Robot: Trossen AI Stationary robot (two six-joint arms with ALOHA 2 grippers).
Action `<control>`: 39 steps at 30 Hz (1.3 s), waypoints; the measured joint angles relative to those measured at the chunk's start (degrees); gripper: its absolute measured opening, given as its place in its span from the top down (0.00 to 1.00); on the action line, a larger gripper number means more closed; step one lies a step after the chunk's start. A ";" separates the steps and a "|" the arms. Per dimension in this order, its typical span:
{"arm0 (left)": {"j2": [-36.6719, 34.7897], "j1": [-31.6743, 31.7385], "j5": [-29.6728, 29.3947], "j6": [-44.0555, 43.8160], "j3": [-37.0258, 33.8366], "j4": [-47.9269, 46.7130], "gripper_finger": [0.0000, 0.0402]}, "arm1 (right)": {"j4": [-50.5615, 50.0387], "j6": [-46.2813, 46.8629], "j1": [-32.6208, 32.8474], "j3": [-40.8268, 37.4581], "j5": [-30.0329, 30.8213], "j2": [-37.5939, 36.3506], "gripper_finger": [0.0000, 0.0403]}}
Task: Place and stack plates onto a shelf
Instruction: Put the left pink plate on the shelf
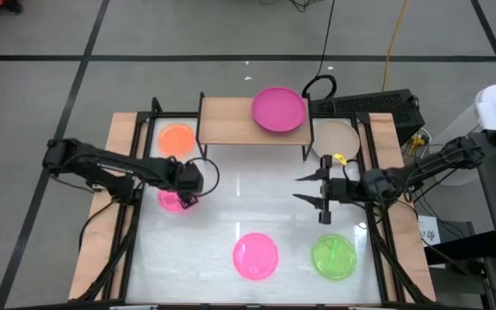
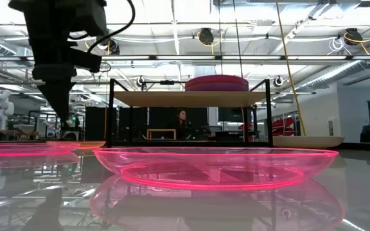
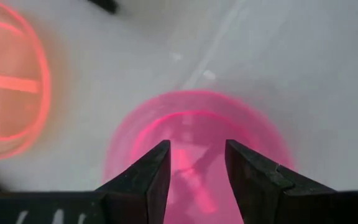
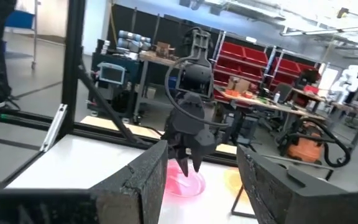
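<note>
High view shows the white table [image 1: 231, 194] with the wood-topped shelf [image 1: 226, 120] at its far edge, a stack topped by a magenta plate [image 1: 278, 109] on the shelf's right half; an orange plate [image 1: 176, 138] and a beige plate [image 1: 334, 138] lie beside the shelf; a pink plate [image 1: 256, 256] and a green plate [image 1: 333, 257] lie near the front; the left gripper [image 1: 188, 200] hangs over another pink plate [image 3: 194, 137], fingers slightly parted, holding nothing; the right gripper [image 1: 304, 188] is partly open, empty, above bare table.

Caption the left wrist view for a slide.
Left pincer, open, poised above a pink plate on the table; orange plate beside.
</note>
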 joint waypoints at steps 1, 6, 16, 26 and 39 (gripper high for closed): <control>-0.02 -1.05 0.23 -1.42 -0.43 0.90 0.61 | -0.02 -0.40 0.08 0.00 -0.02 0.00 0.57; -0.02 -6.31 2.65 -6.11 -2.05 4.37 0.61 | 0.01 -0.69 0.07 0.00 0.22 -0.07 0.57; -0.02 -13.52 2.60 -14.51 -5.67 9.65 0.61 | 0.05 0.56 0.03 0.02 4.68 -0.03 0.57; 0.23 -14.67 2.32 -17.57 -10.31 14.97 0.61 | -0.08 1.80 0.03 0.04 4.68 0.17 0.57; 0.31 -14.65 2.34 -20.47 -13.40 14.69 0.61 | -1.35 1.32 0.03 0.07 4.70 0.22 0.57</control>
